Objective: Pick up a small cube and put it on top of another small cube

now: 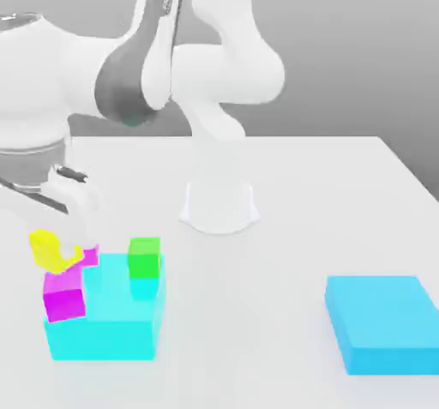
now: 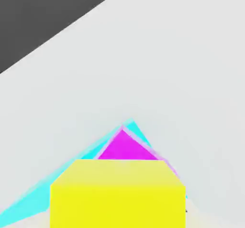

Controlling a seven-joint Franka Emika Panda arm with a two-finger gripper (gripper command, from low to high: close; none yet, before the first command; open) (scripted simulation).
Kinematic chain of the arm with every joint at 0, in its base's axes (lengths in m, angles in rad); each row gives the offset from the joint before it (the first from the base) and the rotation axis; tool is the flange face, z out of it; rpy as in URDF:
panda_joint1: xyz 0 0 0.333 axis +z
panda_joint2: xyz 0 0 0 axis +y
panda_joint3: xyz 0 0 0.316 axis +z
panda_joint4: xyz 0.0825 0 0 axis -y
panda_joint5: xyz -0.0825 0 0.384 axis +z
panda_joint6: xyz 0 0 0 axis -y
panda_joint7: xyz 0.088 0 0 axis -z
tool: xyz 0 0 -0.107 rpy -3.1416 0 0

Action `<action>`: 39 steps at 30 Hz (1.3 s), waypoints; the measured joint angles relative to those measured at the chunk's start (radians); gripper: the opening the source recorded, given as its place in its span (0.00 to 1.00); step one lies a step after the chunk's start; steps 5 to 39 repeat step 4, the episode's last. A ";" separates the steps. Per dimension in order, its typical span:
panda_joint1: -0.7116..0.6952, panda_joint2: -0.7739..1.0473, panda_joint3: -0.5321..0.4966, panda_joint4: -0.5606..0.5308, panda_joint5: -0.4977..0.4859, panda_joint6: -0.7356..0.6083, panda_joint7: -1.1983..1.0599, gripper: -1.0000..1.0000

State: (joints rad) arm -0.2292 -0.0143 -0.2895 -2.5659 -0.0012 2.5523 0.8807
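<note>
Yellow small cube [image 1: 50, 249] sits tilted at the exterior view's left, directly under the white pincer [image 1: 67, 227], above and touching the upper edge of a magenta cube [image 1: 64, 297]. Pincer appears closed on the yellow cube; its fingertips are largely masked by the cube, so the contact itself is hard to see. In the hand view the yellow cube [image 2: 117, 193] fills the near field, with a magenta cube [image 2: 125, 148] just beyond it and cyan edges showing to either side.

Magenta cube rests on the left near corner of a large cyan block [image 1: 111, 313]. A second sliver of magenta [image 1: 89, 255] shows just behind the yellow cube. Green cube [image 1: 144, 258] stands upright on the top of that cyan block, toward its far side.

Second cyan block [image 1: 383, 323] lies flat on the white desk [image 1: 300, 184], well apart at the exterior view's right. Arm's white base [image 1: 219, 206] stands at the desk's middle, further back.
</note>
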 joint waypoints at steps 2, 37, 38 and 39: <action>0.002 0.000 0.000 0.000 0.000 0.000 0.000 1.00; 0.003 0.000 0.000 0.000 0.000 0.000 0.000 1.00; 0.003 0.000 0.000 0.000 0.000 0.000 0.000 1.00; 0.003 0.000 0.000 0.000 0.000 0.000 0.000 1.00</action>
